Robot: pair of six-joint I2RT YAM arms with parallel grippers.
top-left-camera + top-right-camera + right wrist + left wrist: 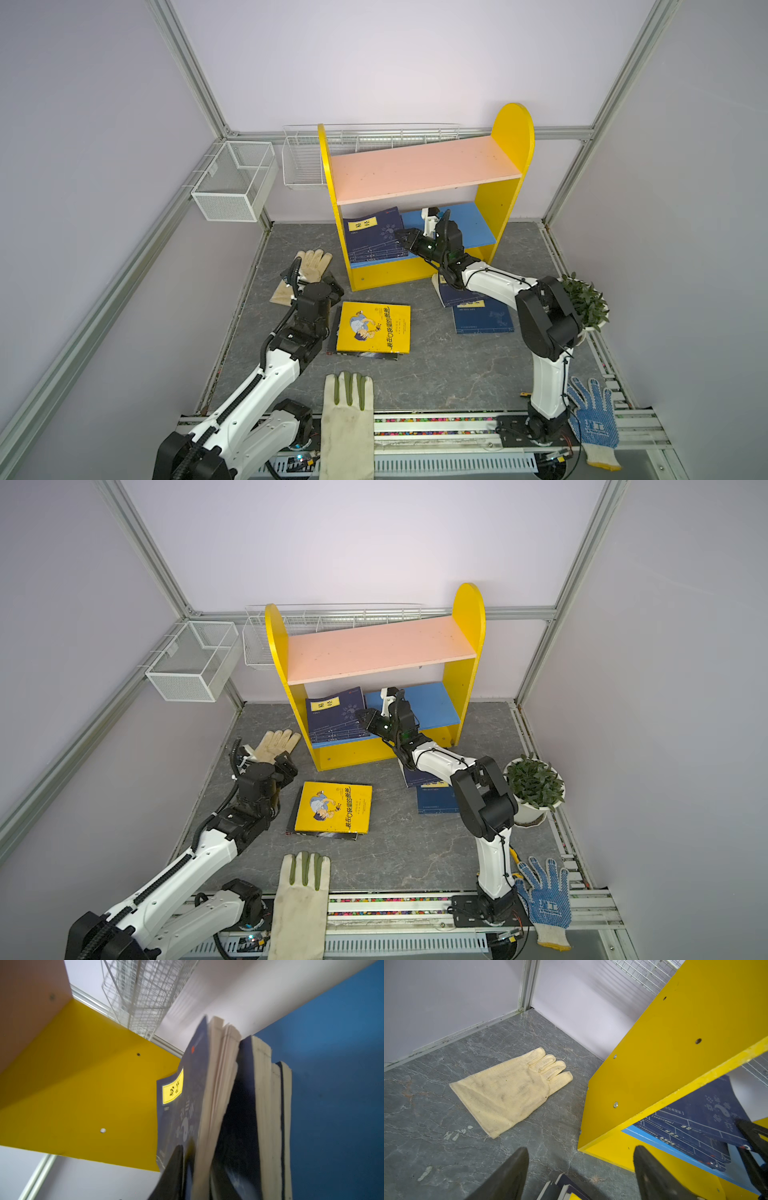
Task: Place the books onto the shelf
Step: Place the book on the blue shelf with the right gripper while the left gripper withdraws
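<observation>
Two white-and-black arms mounted on a silver aluminium base rail point(436, 434).
The left arm point(274, 370) and right arm point(548, 386) have glossy white shell links dotted with small dark screws, joined by boxy black joint housings. A black ribbed cable conduit point(245, 399) runs along the left arm from the rail; a thin black cable point(566, 386) follows the right arm's white link above the rail. Farthest from the rail, the left gripper point(580, 1148) has matte black, tapered fingers point(652, 1174).

place: robot lab cell | cues: aluminium frame point(561, 133), plain walls point(374, 54), arm rail point(436, 432)
</observation>
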